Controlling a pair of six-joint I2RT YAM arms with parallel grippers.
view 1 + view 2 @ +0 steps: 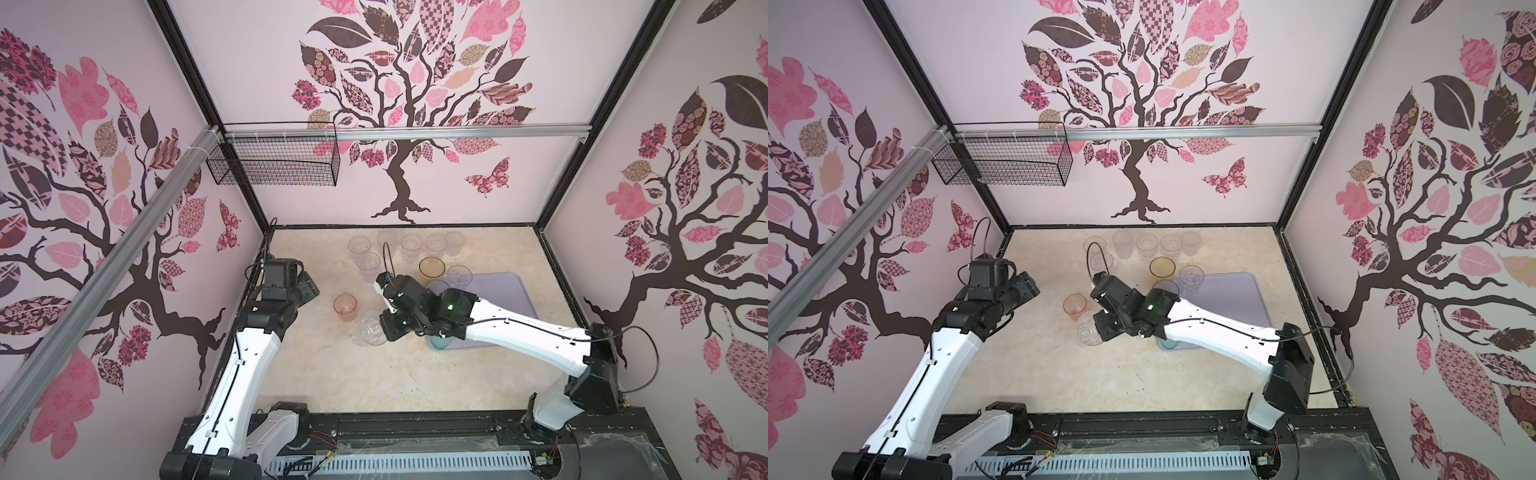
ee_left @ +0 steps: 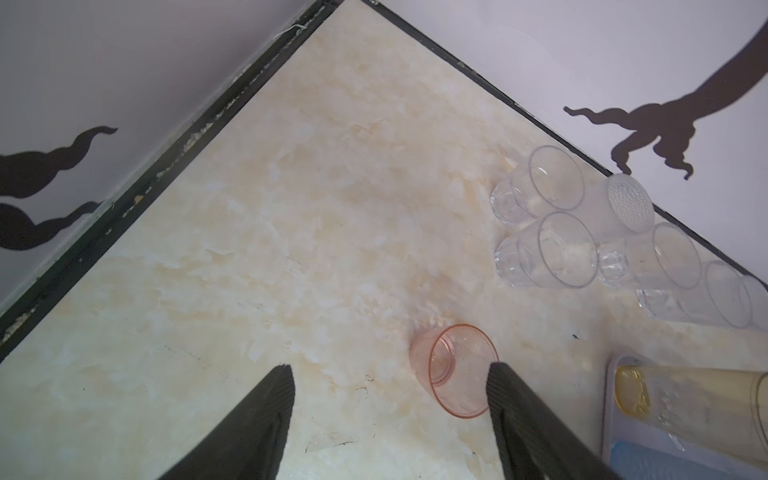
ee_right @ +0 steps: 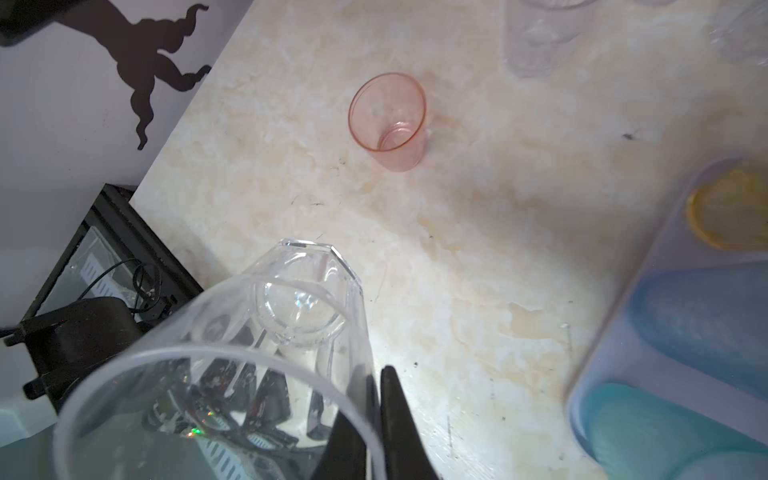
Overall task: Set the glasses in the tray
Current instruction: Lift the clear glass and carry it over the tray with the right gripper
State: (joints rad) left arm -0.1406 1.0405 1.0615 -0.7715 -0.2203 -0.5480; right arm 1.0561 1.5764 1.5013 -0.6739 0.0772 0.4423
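My worktop [image 1: 332,374] is cream with pale marble veining. The tray [image 1: 511,299] is pale lavender. One tumbler is pink [image 1: 345,306], one amber [image 1: 432,267], one frosted blue [image 3: 706,307], one teal [image 3: 648,428]; the faceted tumbler [image 1: 368,330] is colourless. My arms [image 1: 253,353] are white with black joints, and my left end effector [image 2: 390,370] has black ribbed fingers [image 2: 266,415]. The walls [image 1: 257,83] are pinkish white, printed with dark brown trees [image 1: 399,187] bearing pink, chequered and floral leaves. The wire basket [image 1: 282,166] is black.
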